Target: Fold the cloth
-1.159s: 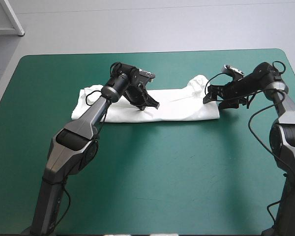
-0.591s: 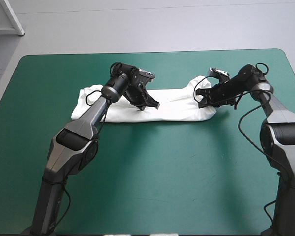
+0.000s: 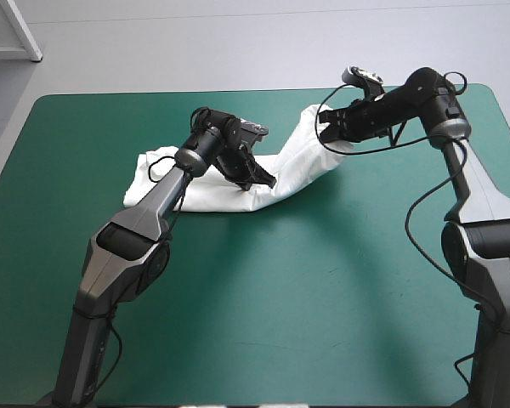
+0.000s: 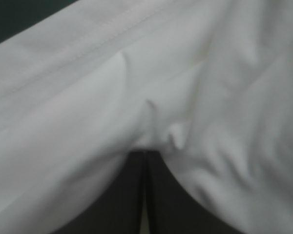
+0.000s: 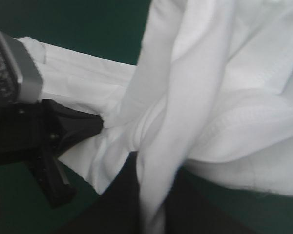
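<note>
The white T-shirt (image 3: pixel 200 187) lies as a long folded strip across the far half of the teal-green table. Its right end is raised off the cover and hangs from my right gripper (image 3: pixel 327 132), which is shut on it. In the right wrist view the cloth (image 5: pixel 210 97) drapes down between that gripper's black fingers (image 5: pixel 139 161). My left gripper (image 3: pixel 268 181) rests low on the strip's middle, shut, with a small pucker of T-shirt (image 4: pixel 136 73) pinched at its tip (image 4: pixel 145 152). The right wrist view also shows the left gripper (image 5: pixel 88 124) against the cloth.
The table's far edge (image 3: pixel 263 90) runs just behind the T-shirt and both grippers. Bare teal-green cover (image 3: pixel 306 289) stretches from the strip to the front edge.
My right gripper went from open beside the T-shirt's right end to shut on it, then lifted that end up and leftward toward the far edge. The left gripper has stayed put.
</note>
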Motion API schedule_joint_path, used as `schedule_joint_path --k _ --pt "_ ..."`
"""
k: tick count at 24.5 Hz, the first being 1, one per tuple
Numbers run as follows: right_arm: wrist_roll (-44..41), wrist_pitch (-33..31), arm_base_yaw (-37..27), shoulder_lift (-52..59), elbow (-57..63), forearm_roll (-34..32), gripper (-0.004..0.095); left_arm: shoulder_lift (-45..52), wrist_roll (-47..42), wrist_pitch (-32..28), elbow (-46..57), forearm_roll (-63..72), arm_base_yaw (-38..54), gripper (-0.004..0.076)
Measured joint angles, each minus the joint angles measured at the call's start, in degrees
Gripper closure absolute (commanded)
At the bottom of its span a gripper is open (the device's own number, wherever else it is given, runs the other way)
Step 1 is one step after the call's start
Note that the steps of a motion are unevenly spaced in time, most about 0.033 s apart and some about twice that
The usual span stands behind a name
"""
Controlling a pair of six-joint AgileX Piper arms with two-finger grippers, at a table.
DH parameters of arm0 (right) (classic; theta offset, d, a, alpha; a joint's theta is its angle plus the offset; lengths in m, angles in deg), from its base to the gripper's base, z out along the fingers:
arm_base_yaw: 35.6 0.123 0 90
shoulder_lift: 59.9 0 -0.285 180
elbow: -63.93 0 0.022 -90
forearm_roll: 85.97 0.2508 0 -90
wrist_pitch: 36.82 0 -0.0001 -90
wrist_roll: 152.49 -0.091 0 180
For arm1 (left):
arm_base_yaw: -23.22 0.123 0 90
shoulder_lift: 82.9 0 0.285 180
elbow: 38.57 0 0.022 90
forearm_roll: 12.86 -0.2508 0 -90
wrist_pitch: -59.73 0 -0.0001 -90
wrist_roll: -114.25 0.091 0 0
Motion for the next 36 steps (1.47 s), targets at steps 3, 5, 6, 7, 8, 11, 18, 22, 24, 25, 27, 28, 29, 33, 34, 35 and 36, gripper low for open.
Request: schedule_joint_path --k 3,5,6,7,8,11,18,22,24,25,27,28,29,33,34,35,36 --pt "-1.3 0.4 3.1 0.1 -2.6 0.0 0.0923 0.0 0.2 0.0 0.0 0.1 0.0 0.0704" --pt "-1.9 0.5 4.4 0.1 -3.2 0.0 0.0923 0.0 0.5 0.0 -0.3 0.1 0.0 0.0705" --pt "-2.1 0.5 4.5 0.1 -3.2 -0.1 0.0923 0.0 0.5 0.1 -0.7 0.1 0.0 0.0705" --pt "-2.3 0.6 4.5 0.1 -3.2 -0.3 0.0923 -0.1 0.6 0.0 -1.5 -0.3 0.0 0.0704" --pt "-2.3 0.6 4.5 0.1 -3.2 -0.4 0.0923 -0.1 0.6 -0.1 -2.0 -0.5 0.0 0.0704" --pt "-2.1 0.6 4.5 0.1 -3.2 -0.5 0.0923 2.9 0.7 -0.1 -3.0 -2.2 1.0 0.0704" --pt "-0.2 2.2 7.6 0.1 -3.3 -0.5 0.0923 18.1 1.6 -0.1 -1.0 -5.9 7.9 0.0704" --pt "0.0 4.9 10.1 0.1 -3.6 -0.3 0.0923 26.3 2.0 -0.1 9.2 -7.6 11.8 0.0704" --pt "0.0 5.7 11.8 -0.8 -5.2 0.1 0.0921 30.9 2.2 -0.1 16.7 -7.9 14.1 0.0704" --pt "0.0 6.0 12.7 -1.7 -6.6 0.4 0.0921 33.1 2.4 -0.1 20.5 -8.1 15.3 0.0704" --pt "-0.1 6.5 14.8 -4.2 -9.9 0.6 0.0921 37.0 2.6 -0.1 27.3 -8.4 17.2 0.0705" --pt "-0.4 6.7 16.0 -5.8 -12.0 0.6 0.0921 39.0 2.8 -0.1 30.9 -8.6 18.0 0.0704" --pt "-0.8 6.8 17.1 -7.5 -14.4 0.7 0.0921 41.0 2.9 -0.1 34.4 -8.7 18.7 0.0705" --pt "-2.1 7.1 21.1 -14.8 -24.6 2.3 0.0921 48.4 3.0 -0.5 46.2 -9.2 19.7 0.0704" --pt "-2.4 7.2 22.1 -16.8 -27.3 2.9 0.0921 50.0 3.0 -0.7 48.5 -9.2 19.8 0.0705" --pt "-2.6 7.4 23.1 -18.7 -29.7 3.4 0.0921 51.1 3.0 -0.8 50.2 -9.2 19.8 0.0704" --pt "-2.8 7.8 24.0 -20.6 -31.4 3.9 0.0921 52.2 2.9 -1.0 51.9 -9.2 19.8 0.0704"
